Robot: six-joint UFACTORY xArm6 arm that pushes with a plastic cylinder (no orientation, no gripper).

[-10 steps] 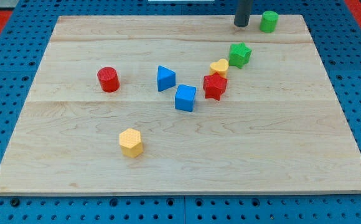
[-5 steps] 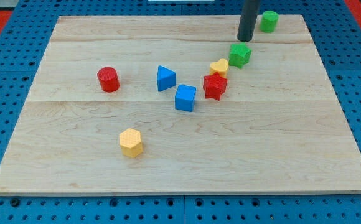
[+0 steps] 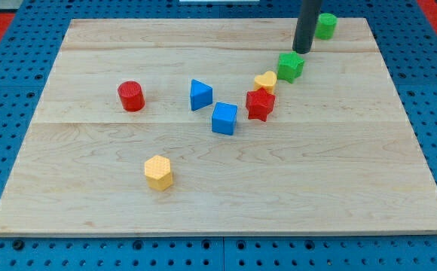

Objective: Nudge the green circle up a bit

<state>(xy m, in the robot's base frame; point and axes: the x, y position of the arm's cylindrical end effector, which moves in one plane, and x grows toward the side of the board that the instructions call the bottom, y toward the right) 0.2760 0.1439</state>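
Observation:
The green circle (image 3: 325, 25) is a short green cylinder near the view's top right corner of the wooden board (image 3: 218, 173). My tip (image 3: 302, 50) is the lower end of a dark rod; it stands below and to the left of the green circle, a short gap apart from it. The tip is just above the green star (image 3: 291, 66).
A yellow heart (image 3: 265, 80) and a red star (image 3: 260, 104) sit below-left of the green star. A blue triangle (image 3: 200, 95) and a blue cube (image 3: 224, 118) are mid-board. A red cylinder (image 3: 131, 96) is at the left, a yellow hexagon (image 3: 158, 172) lower left.
My tip has moved down the view and slightly right, from level with the green circle to below-left of it. No block has moved.

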